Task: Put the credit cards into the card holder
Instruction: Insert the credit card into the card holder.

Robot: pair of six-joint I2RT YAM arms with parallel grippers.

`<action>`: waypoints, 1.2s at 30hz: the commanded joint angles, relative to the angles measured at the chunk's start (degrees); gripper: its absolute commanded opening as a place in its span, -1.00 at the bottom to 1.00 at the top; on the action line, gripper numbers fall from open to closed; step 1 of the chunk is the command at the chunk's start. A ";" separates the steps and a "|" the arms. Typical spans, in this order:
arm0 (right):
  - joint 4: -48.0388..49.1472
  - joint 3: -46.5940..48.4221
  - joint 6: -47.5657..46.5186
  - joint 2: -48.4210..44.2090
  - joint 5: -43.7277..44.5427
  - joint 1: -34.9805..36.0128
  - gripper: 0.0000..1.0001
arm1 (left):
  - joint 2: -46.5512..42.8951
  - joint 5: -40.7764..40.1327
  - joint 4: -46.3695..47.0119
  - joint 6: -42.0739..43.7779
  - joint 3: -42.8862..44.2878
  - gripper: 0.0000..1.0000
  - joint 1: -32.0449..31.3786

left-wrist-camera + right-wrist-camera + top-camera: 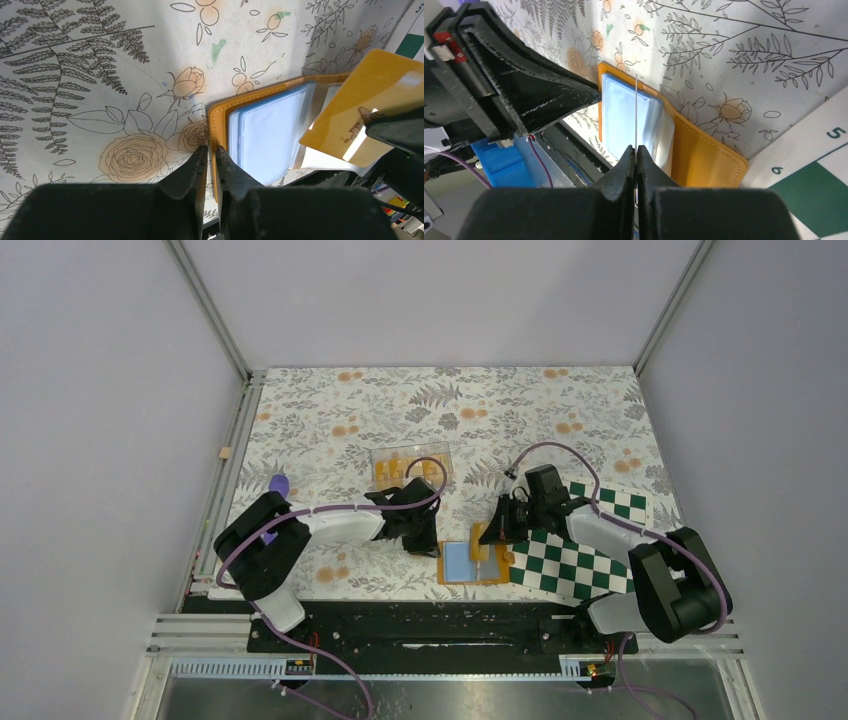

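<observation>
The card holder (462, 564) lies open near the table's front edge, light-blue pockets up; it also shows in the left wrist view (260, 131) and the right wrist view (704, 150). My left gripper (211, 150) is shut on the left edge of its orange cover, as the top view (428, 540) also shows. My right gripper (636, 149) is shut on one orange-yellow credit card (372, 107), seen edge-on in its own view (636, 110), held tilted over the pockets (480, 540). More credit cards (405, 471) lie in a clear box.
The clear plastic box (438, 454) stands behind the left gripper. A green-and-white chequered board (575, 562) lies right of the wallet, under the right arm. The table's front edge and black rail (430, 625) are just below the wallet.
</observation>
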 commanded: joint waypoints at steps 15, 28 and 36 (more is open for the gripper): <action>11.07 -5.21 5.91 3.34 -5.68 -0.29 -1.00 | 6.63 -6.16 -8.92 0.65 -5.02 -0.91 -1.97; 11.28 -7.35 10.17 3.94 -5.40 -0.28 -1.00 | 5.83 -6.39 -8.94 -0.98 -6.30 -1.00 -2.10; 13.40 -6.26 8.94 5.73 -2.03 -0.29 -1.00 | 4.49 -7.76 -10.24 -3.03 -8.26 -1.00 -2.08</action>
